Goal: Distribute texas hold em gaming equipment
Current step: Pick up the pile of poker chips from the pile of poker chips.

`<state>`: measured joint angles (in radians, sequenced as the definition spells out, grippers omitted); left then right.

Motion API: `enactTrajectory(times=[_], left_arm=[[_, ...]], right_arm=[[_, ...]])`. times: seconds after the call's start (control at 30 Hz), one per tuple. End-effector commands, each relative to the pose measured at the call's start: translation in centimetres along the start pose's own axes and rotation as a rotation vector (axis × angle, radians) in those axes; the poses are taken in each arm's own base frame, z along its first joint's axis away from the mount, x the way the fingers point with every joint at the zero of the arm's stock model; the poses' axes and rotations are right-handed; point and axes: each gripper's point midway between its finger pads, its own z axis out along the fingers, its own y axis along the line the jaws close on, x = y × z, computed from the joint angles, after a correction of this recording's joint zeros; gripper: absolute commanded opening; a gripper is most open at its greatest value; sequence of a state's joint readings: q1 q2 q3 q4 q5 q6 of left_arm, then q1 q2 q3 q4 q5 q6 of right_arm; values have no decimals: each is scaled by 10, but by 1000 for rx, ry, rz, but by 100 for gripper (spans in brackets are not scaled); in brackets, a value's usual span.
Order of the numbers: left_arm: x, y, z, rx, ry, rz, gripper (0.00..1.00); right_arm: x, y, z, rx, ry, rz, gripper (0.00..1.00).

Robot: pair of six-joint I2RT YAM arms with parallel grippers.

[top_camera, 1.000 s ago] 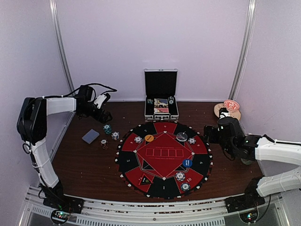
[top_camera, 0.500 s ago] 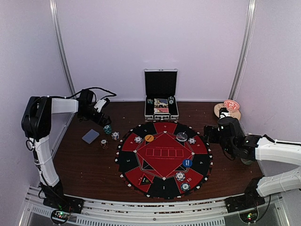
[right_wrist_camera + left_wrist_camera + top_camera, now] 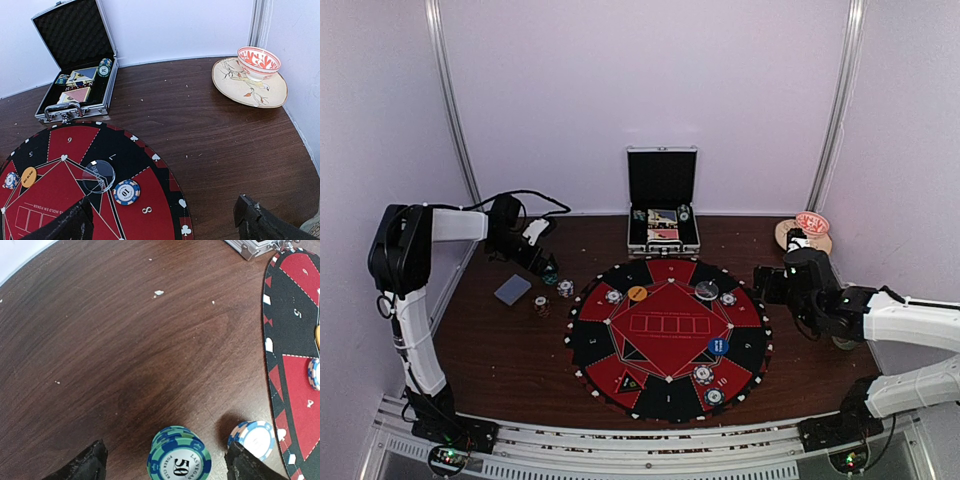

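Note:
A round red-and-black poker mat [image 3: 668, 335] holds single chips [image 3: 703, 374], an orange disc [image 3: 637, 293], a blue disc [image 3: 718, 346] and a clear dealer disc [image 3: 706, 290]. Left of the mat stand a teal chip stack [image 3: 179, 455], a white-blue stack [image 3: 252, 437] and a third small stack [image 3: 541, 303]. A grey-blue card deck [image 3: 512, 290] lies beside them. My left gripper [image 3: 542, 262] is open, its fingers either side of the teal stack, not touching it. My right gripper [image 3: 765, 285] is open and empty at the mat's right edge, near a "10" chip [image 3: 126, 192].
An open metal case [image 3: 663, 205] with cards and chips stands behind the mat; it also shows in the right wrist view [image 3: 75, 65]. A tan dish [image 3: 235, 87] carrying a red-white cup [image 3: 258, 60] sits in the back right corner. White walls close in on three sides.
My left gripper has moved down at the teal chip stack. The right arm has barely moved.

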<state>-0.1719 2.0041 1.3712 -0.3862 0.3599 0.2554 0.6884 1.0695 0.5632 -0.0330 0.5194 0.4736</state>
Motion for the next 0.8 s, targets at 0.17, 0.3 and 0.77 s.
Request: enactTrajectory(times=[0.17, 0.3, 0.77], left_arm=[[-5, -1, -3, 6, -8, 33, 79], [-3, 1, -1, -3, -2, 31, 77], [5, 1, 5, -2, 18, 29, 73]], right_arm=[[-7, -1, -2, -4, -17, 7, 100], [-7, -1, -2, -5, -16, 7, 100], [-7, 0, -2, -6, -16, 8, 100]])
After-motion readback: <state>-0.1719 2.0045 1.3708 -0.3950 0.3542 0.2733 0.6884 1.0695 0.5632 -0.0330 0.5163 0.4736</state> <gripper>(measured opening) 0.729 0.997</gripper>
